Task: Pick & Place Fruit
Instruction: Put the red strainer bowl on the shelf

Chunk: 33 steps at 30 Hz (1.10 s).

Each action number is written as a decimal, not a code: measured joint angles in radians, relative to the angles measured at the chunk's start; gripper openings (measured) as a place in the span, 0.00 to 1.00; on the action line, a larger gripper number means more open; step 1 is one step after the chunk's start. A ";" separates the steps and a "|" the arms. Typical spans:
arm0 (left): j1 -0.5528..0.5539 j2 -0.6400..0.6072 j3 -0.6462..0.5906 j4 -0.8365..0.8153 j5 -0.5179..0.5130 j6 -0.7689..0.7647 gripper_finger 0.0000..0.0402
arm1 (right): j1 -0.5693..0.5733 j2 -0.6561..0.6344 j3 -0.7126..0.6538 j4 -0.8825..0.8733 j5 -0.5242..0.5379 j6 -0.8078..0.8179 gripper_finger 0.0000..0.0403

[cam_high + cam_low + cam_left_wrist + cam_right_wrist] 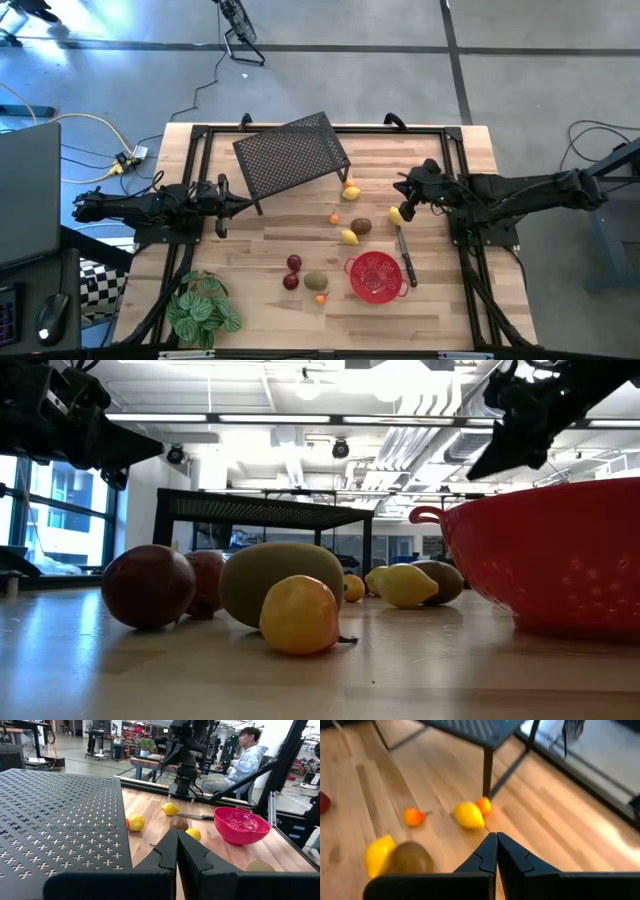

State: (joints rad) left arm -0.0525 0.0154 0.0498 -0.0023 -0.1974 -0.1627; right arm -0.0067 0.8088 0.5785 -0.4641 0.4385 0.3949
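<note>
Small fruit lie scattered on the wooden table (440, 160): yellow ones (349, 237) (351, 193) (396, 214), a brown one (361, 226), two dark red balls (294, 263), an olive-green oval (316, 281) and tiny orange ones (334, 217). My right gripper (404, 192) hangs shut above the table at the right, tilted down, well above the fruit and touching nothing; in its wrist view (496, 839) a yellow fruit (469, 815) lies ahead. My left gripper (230, 205) waits shut and level at the left (177, 842).
A red mesh bowl (377, 276) stands near the front right, with a dark-handled tool (405, 255) beside it. A black perforated rack (292, 152) stands on legs at the far middle. A green leafy plant (203, 308) sits at the front left. A person (247, 757) sits beyond the table.
</note>
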 joint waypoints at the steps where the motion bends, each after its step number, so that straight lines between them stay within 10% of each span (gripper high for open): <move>1: 0.000 0.000 0.000 0.000 0.000 0.000 0.00 | 0.000 0.011 0.000 -0.016 -0.002 0.024 0.01; 11: 0.000 0.000 0.000 0.000 0.000 0.000 0.00 | -0.015 0.115 0.000 -0.181 -0.044 0.441 0.01; 33: 0.000 0.000 0.000 -0.003 0.001 0.000 0.00 | -0.069 0.363 0.176 -0.361 -0.216 0.482 0.01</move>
State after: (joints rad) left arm -0.0525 0.0154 0.0498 -0.0054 -0.1968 -0.1627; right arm -0.0761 1.1717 0.7542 -0.8253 0.2223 0.8771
